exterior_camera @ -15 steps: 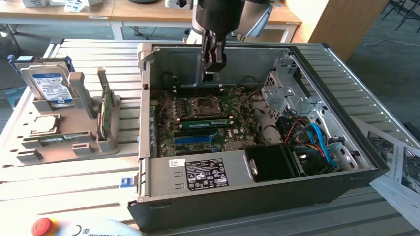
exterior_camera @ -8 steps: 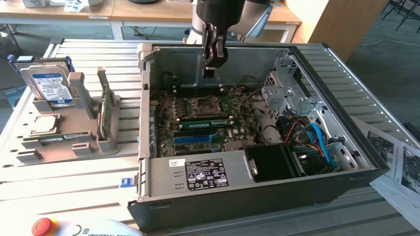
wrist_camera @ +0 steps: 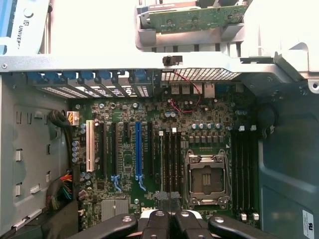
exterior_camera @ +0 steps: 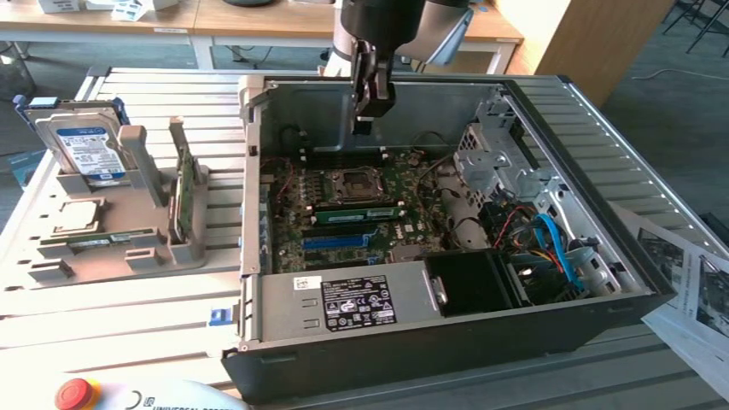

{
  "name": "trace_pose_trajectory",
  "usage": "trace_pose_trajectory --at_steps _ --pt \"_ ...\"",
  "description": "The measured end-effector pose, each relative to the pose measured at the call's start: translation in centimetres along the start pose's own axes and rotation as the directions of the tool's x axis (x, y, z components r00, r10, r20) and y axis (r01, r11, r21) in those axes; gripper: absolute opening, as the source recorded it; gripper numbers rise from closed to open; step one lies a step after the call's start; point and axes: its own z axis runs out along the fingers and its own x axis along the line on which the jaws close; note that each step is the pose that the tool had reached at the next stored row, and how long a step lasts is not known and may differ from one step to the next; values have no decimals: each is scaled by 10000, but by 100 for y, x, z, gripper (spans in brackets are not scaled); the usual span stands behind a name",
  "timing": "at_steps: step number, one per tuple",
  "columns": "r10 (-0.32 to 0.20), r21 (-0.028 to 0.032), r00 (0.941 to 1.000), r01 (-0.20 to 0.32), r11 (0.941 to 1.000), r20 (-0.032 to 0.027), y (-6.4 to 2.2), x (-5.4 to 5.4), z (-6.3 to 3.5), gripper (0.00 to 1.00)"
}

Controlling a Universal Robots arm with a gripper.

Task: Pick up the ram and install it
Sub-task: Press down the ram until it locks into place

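The ram [exterior_camera: 358, 213], a narrow green stick, stands on edge in a slot of the motherboard [exterior_camera: 299, 224], just in front of the CPU socket [exterior_camera: 351, 184] in the exterior view. In the wrist view it shows edge-on as a thin pale line [wrist_camera: 160, 162] beside the black slots. My gripper [exterior_camera: 364, 126] hangs above the back of the open computer case [exterior_camera: 456, 329], well above the ram and not touching it. Its fingers [wrist_camera: 158, 221] are pressed together, shut with nothing between them.
A grey holder [exterior_camera: 68, 256] at the exterior view's left carries a silver hard drive [exterior_camera: 82, 147], an upright green expansion card [exterior_camera: 179, 192] [wrist_camera: 194, 17] and a narrow green strip [exterior_camera: 108, 239]. A drive cage [exterior_camera: 501, 162] and cables [exterior_camera: 552, 243] crowd the case's right side. A red stop button [exterior_camera: 74, 393] sits in front.
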Motion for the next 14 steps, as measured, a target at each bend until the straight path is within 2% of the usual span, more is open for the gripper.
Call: trace_pose_trajectory --at_steps 8,14 --pt "13 0 10000 -13 10000 0 0 0 0 11" --pt "615 1 9981 -615 9981 23 0 0 2 11"
